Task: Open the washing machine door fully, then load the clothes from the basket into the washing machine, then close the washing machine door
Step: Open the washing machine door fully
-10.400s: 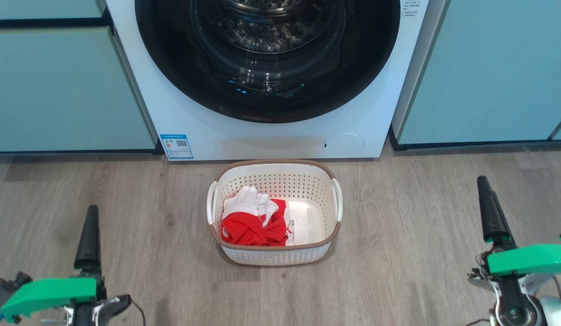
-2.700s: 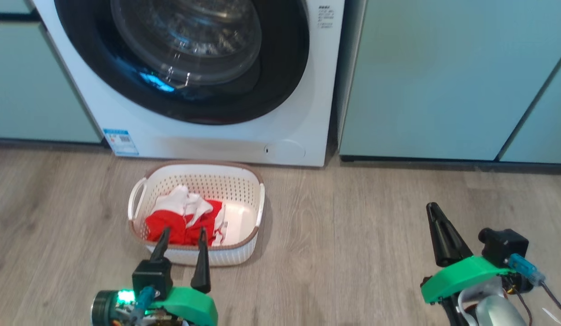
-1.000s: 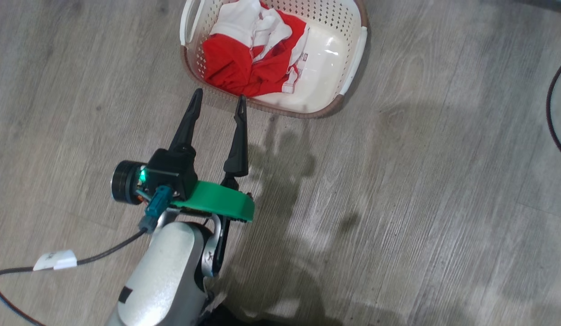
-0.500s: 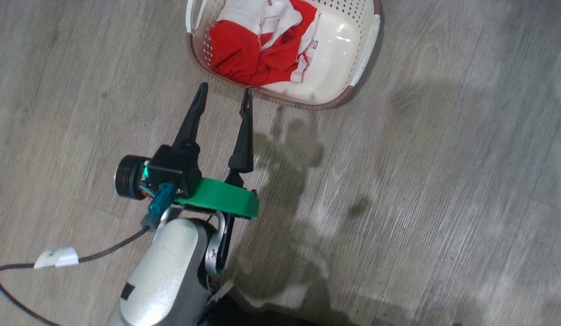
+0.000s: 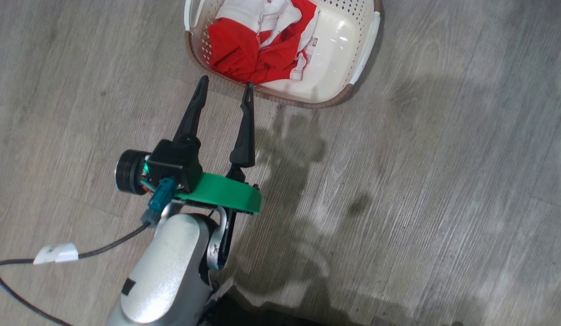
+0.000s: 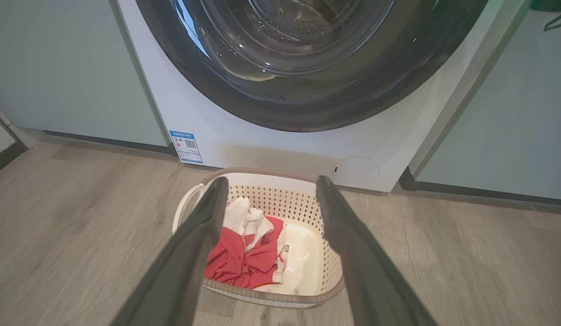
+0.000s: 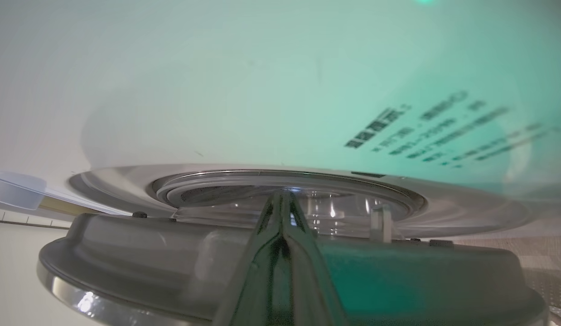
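The cream basket (image 5: 280, 97) sits on the wood floor with the red and white clothes (image 5: 235, 54) heaped in its left half. My left gripper (image 5: 225, 83) is open, its fingertips in the air short of the basket, holding nothing. In the left wrist view the basket (image 6: 271, 296) and clothes (image 6: 244, 267) lie between the open fingers (image 6: 194, 253), in front of the washing machine (image 6: 262, 145) and its black-rimmed door (image 6: 307, 108). My right gripper (image 7: 282, 199) is shut and empty, its tip at the gap between the door (image 7: 140, 258) and the machine's white front (image 7: 217, 90).
Pale teal cabinets (image 6: 58, 68) flank the washer on both sides (image 6: 511, 136). A black cable with a white tag (image 5: 54, 253) hangs in the air beside my left forearm. Bare wood floor (image 5: 421, 181) lies to the right of the basket.
The head view has shifted a little, so the basket sits slightly higher in it. My left gripper stays open in the air short of the basket.
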### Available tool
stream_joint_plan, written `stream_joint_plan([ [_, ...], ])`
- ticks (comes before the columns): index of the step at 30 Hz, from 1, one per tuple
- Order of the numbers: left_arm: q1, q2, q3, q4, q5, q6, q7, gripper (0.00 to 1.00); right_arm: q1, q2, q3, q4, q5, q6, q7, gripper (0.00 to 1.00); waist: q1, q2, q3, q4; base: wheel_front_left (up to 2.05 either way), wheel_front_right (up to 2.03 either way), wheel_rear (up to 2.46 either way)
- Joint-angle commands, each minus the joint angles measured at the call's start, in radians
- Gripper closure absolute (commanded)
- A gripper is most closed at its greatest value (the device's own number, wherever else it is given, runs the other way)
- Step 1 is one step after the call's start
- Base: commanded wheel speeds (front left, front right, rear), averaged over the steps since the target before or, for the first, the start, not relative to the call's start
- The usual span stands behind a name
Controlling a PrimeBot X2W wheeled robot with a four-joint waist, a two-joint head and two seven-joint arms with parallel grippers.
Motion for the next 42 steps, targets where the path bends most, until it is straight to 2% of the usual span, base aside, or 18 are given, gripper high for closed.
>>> stream_joint_plan([
  [1, -0.015, 0.013, 0.024, -0.033, 0.003, 0.003, -0.01, 0.0, -0.036, 0.047, 0.009, -0.022, -0.009, 0.0, 0.022, 1.0, 0.0, 0.0, -0.004, 0.0, 0.0, 0.0, 0.0],
  [19, 0.038, 0.013, 0.026, -0.004, 0.022, -0.01, -0.01, 0.0, 0.19, 0.049, 0.043, -0.053, 0.023, 0.0, 0.124, 1.0, 0.0, 0.0, -0.164, -0.004, 0.0, 0.0, 0.0],
  [42, 0.159, 0.013, 0.081, 0.034, 0.037, -0.031, -0.01, 0.0, 0.512, 0.108, 0.117, -0.165, 0.128, 0.0, 0.26, 1.0, 0.0, 0.0, -0.385, 0.081, 0.0, 0.0, 0.0],
])
